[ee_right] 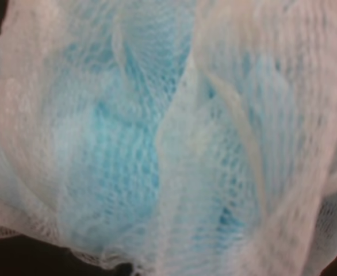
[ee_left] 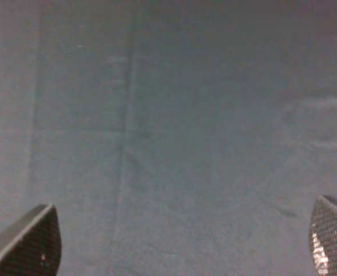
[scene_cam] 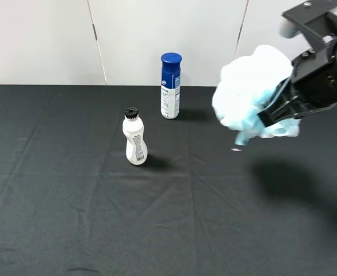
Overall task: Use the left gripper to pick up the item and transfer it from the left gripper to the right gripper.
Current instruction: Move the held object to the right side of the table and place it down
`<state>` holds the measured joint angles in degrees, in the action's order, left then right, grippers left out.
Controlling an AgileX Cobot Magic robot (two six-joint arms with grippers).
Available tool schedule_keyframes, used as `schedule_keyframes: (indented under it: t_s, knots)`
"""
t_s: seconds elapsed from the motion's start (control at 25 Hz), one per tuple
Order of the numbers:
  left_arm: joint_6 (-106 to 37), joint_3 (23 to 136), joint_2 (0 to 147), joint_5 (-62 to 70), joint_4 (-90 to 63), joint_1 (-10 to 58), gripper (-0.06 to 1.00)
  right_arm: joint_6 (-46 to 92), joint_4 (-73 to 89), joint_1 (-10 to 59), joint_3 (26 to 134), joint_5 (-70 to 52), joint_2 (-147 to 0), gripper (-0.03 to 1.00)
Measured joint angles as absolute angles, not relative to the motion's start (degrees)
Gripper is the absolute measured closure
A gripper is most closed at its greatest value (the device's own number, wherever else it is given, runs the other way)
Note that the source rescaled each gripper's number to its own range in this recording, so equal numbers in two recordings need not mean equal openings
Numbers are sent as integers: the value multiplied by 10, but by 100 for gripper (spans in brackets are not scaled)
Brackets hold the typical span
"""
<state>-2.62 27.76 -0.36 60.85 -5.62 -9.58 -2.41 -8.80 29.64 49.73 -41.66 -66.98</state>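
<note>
A pale blue and white mesh bath pouf (scene_cam: 246, 95) hangs in the air above the far right of the black tablecloth (scene_cam: 71, 201), with the right gripper (scene_cam: 275, 112) clamped on it. The mesh fills the right wrist view. The left gripper (ee_left: 180, 242) hovers over bare cloth, jaws wide apart and empty. A white bottle with a black cap (scene_cam: 135, 141) and a blue-capped spray can (scene_cam: 170, 86) stand near the middle.
</note>
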Motion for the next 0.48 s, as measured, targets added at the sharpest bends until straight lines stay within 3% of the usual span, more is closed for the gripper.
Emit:
schedule_keyframes:
  t_s: [0.48]
  knots:
    - [-28, 278, -4, 608, -57, -109, 19, -4, -88, 173, 497, -463, -736, 97]
